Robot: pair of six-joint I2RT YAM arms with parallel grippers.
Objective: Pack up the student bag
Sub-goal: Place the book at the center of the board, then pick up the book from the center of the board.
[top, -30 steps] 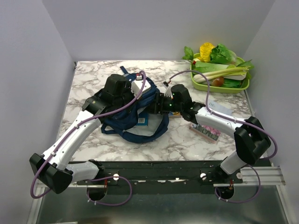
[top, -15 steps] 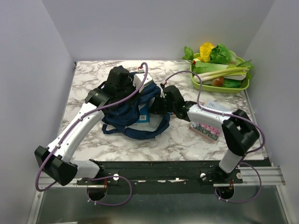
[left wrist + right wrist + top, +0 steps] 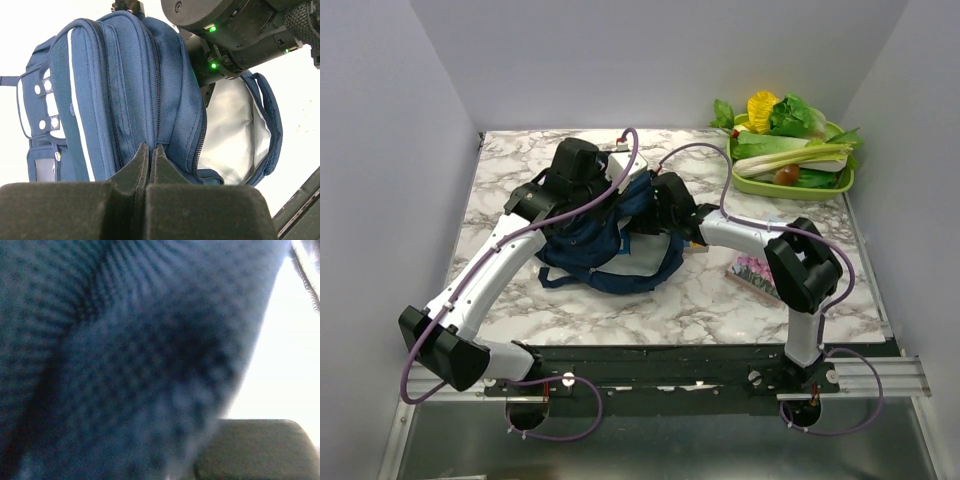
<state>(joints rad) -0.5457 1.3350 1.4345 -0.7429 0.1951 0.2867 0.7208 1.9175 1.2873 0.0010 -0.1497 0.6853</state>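
Observation:
The navy student bag (image 3: 605,240) lies in the middle of the table with its main compartment unzipped. Its pale grey lining (image 3: 235,135) shows in the left wrist view. My left gripper (image 3: 150,150) is shut on a fold of the bag's blue fabric beside the zip and holds the opening up. In the top view it sits at the bag's far edge (image 3: 595,185). My right gripper (image 3: 660,200) is at the bag's open mouth on the right. Its wrist view is filled with blurred blue bag fabric (image 3: 125,350), so its jaws are hidden.
A green tray (image 3: 798,190) of vegetables stands at the back right. A flat flower-patterned item (image 3: 757,275) lies on the marble right of the bag, under my right forearm. The bag's straps (image 3: 665,265) trail toward the front.
My right arm has swung left and its gripper has moved down into the bag's mouth. My left gripper has pulled the bag's fabric a little farther back, still shut on it.

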